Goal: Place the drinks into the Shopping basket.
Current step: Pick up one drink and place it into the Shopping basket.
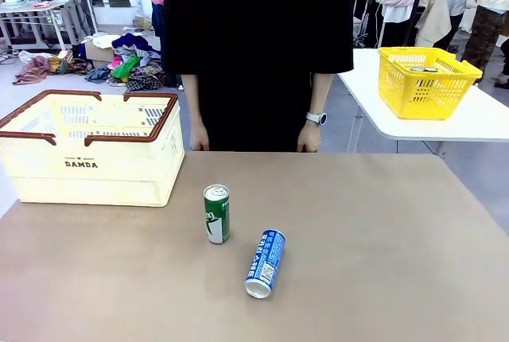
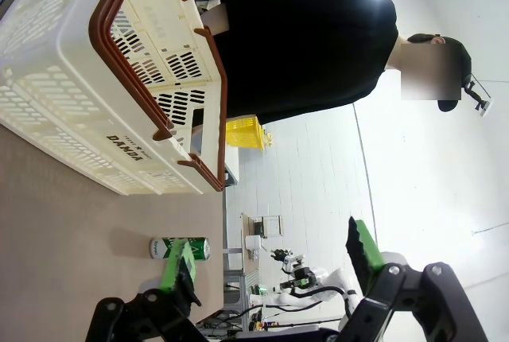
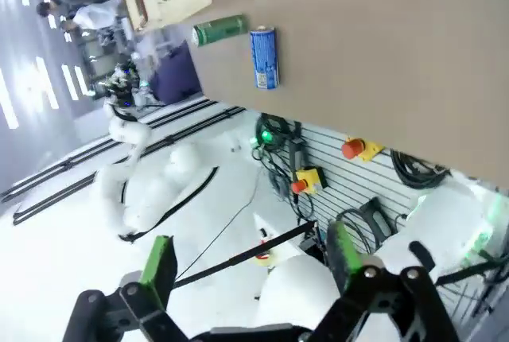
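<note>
My left tool [image 2: 269, 250] and right tool [image 3: 250, 245] hung released and empty. On the table [image 1: 382, 239] the green can [image 1: 216, 213] stood upright, the blue can [image 1: 265, 263] lay beside it, and the Shopping basket [image 1: 48, 175] sat far left. I judged the cans light, stiff, slick and dentable: grip them mid-body.

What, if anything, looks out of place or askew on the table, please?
The blue can lies tipped on its side near the middle of the table, apart from the green can, which stands upright. No spill shows, and the Shopping basket sits level.
</note>
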Controlling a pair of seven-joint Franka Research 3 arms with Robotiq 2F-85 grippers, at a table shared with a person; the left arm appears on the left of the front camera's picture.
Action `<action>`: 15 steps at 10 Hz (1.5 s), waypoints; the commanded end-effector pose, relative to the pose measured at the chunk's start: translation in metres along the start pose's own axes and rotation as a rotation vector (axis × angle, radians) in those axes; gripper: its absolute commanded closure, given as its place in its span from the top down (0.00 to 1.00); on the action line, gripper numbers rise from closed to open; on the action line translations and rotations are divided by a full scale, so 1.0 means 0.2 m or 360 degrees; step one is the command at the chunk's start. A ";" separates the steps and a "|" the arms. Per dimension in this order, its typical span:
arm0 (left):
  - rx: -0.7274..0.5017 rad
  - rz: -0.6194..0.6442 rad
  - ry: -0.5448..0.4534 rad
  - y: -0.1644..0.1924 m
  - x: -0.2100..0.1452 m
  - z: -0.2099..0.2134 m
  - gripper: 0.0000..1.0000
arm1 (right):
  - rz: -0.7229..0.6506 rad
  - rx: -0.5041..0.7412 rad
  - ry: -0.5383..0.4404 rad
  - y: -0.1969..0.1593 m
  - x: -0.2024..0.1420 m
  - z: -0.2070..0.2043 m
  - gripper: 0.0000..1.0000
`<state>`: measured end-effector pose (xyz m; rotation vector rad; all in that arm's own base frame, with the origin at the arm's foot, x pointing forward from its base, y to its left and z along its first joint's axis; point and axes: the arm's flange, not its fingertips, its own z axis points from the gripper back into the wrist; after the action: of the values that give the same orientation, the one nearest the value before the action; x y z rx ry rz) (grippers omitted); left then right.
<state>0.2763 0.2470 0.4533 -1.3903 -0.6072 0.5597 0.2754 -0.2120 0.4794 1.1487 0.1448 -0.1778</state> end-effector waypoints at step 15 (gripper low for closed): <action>0.0475 -0.0404 0.0312 -0.71 -0.23 -0.44 1.00 | 0.0061 0.0079 0.0005 -0.12 0.06 -0.01 1.00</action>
<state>0.2968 0.1754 0.5423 -1.1712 -0.5676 0.3786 0.2832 -0.2209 0.4488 1.1963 0.1140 -0.1319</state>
